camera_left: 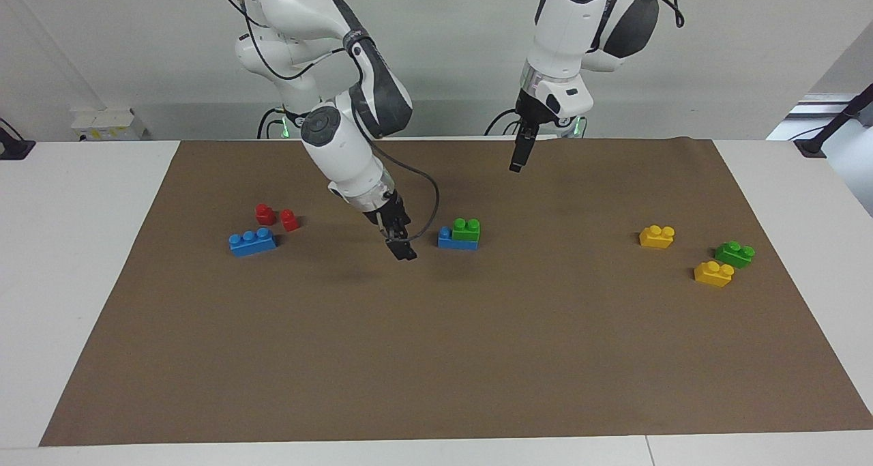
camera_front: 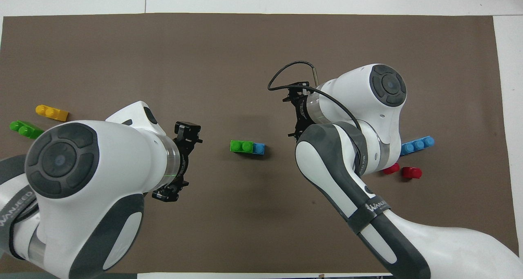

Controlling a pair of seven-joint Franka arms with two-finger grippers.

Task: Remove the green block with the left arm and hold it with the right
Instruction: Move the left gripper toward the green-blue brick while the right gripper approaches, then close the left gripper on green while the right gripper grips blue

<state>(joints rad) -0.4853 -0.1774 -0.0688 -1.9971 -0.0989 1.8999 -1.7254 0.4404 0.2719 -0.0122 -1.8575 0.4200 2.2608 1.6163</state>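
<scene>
The green block (camera_left: pixel 466 228) is a two-stud brick pressed on one end of a blue brick (camera_left: pixel 450 241) at the middle of the brown mat. In the overhead view the green block (camera_front: pixel 241 146) and the blue brick (camera_front: pixel 258 148) lie between the two arms. My right gripper (camera_left: pixel 403 250) hangs low over the mat beside the stack, toward the right arm's end, apart from it. My left gripper (camera_left: pixel 518 163) is raised, pointing down over bare mat toward the left arm's end of the stack. Both hold nothing.
A second green brick (camera_left: pixel 734 254) and two yellow bricks (camera_left: pixel 657 236) (camera_left: pixel 713 273) lie toward the left arm's end. A blue three-stud brick (camera_left: pixel 252 241) and two red pieces (camera_left: pixel 265 213) (camera_left: pixel 290 220) lie toward the right arm's end.
</scene>
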